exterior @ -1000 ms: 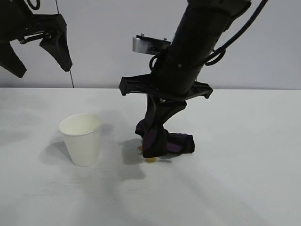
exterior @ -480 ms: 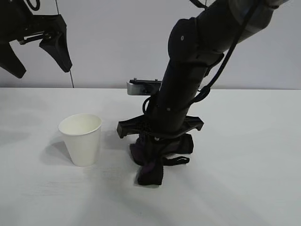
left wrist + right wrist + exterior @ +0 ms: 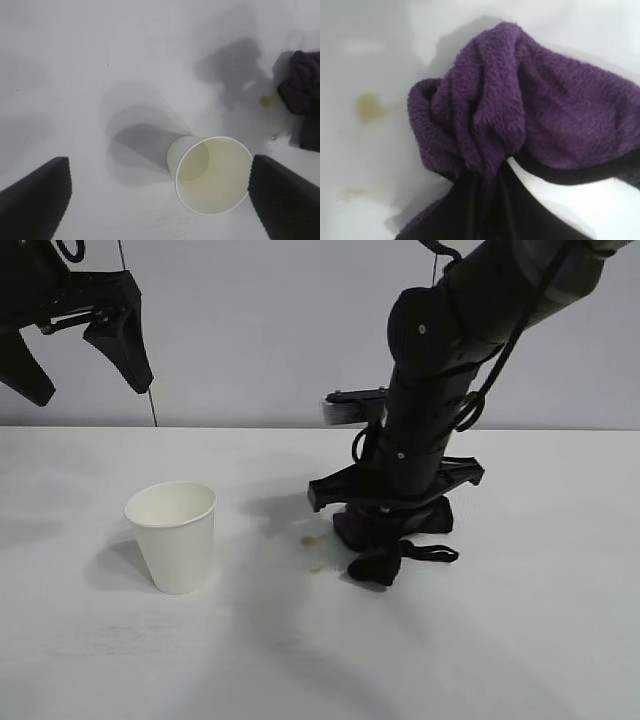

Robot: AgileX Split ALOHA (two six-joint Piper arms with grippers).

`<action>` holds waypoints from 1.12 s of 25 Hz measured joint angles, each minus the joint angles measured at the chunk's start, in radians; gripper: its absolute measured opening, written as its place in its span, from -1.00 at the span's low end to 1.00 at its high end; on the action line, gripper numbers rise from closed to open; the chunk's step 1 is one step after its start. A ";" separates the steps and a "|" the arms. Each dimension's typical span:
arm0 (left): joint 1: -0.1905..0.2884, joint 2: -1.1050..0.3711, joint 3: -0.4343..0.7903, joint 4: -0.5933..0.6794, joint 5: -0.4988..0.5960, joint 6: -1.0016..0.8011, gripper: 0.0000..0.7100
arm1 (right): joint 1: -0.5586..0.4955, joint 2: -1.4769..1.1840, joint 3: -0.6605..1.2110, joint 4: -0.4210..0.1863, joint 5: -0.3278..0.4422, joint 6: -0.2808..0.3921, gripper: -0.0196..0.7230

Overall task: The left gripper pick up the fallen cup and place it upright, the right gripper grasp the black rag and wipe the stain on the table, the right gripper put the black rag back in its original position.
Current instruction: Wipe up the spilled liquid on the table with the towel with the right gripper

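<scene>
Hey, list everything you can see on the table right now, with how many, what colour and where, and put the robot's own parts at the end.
cup: one, white, upright on the table's left part, empty.
black rag: one, black with purple folds, bunched on the table right of the cup, under the right gripper.
stain: faint amber smears, on the table just left of the rag.
table: one, white, across the whole foreground.
left gripper: one, black, raised at upper left above the cup, fingers spread, holding nothing.
right gripper: one, black, pressed down onto the rag; fingers hidden by the cloth.
</scene>
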 joint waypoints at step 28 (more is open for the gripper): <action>0.000 0.000 0.000 0.000 0.001 0.000 0.95 | 0.047 0.082 -0.110 0.133 -0.052 -0.011 -0.84</action>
